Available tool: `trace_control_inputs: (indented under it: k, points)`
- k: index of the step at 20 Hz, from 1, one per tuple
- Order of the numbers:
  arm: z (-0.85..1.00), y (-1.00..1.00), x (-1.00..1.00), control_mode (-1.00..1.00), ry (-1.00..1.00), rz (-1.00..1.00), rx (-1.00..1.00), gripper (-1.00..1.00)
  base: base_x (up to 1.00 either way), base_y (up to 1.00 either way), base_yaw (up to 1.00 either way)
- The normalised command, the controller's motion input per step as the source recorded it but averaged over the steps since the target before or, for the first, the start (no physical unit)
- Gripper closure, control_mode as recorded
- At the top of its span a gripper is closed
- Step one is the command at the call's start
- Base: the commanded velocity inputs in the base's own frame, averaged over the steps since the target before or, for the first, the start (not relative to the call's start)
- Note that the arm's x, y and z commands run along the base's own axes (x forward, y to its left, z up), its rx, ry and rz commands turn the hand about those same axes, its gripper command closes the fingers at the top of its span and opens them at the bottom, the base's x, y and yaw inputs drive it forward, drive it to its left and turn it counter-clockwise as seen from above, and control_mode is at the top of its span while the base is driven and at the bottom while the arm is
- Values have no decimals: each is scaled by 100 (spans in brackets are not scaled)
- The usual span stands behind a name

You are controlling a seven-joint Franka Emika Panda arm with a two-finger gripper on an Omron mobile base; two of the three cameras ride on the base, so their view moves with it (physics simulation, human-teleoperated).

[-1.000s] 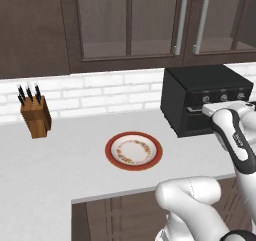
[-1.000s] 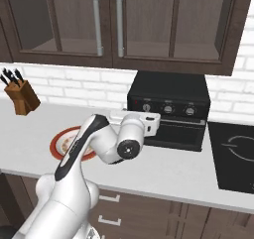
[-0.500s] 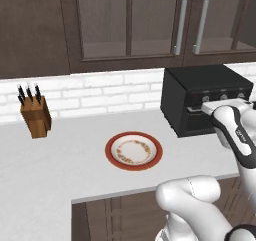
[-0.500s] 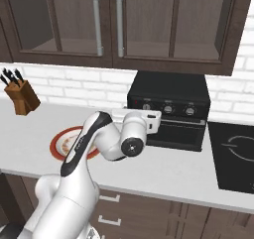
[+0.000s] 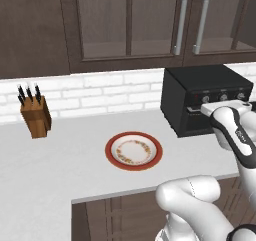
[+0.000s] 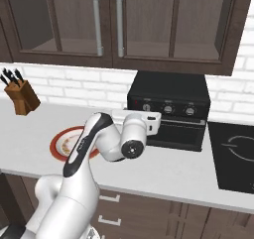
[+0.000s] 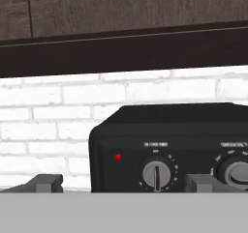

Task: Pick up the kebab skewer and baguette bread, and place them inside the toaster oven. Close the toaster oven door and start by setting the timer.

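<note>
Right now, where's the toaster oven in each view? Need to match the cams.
Left base view: oven at right of centre, on the counter against the brick wall.
Right base view: oven at centre right, just behind the arm's hand.
Hand view: oven at lower right, knobs facing the camera.
Shared landmark: the white brick wall behind it.

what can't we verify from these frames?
- Toaster oven interior: behind the shut toaster oven door in both base views, so skewer and bread can't be confirmed.
- Knob labels: too small to read in the hand view.
- Right-hand knob: cut off by the hand view's edge.
- Gripper: fingertips clipped at the bottom of the hand view.
</note>
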Motion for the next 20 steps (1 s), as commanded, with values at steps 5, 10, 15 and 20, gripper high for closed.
trace_control_inputs:
  k: [5,10,15,20]
  points:
    - [0,-2,0,-100,0,0,0,-100,0,0,0]
    - [0,-1,3,-100,0,0,0,-100,0,0,0]
    - [-1,-1,3,-100,0,0,0,-100,0,0,0]
    - [-1,0,4,-100,0,0,0,-100,0,0,0]
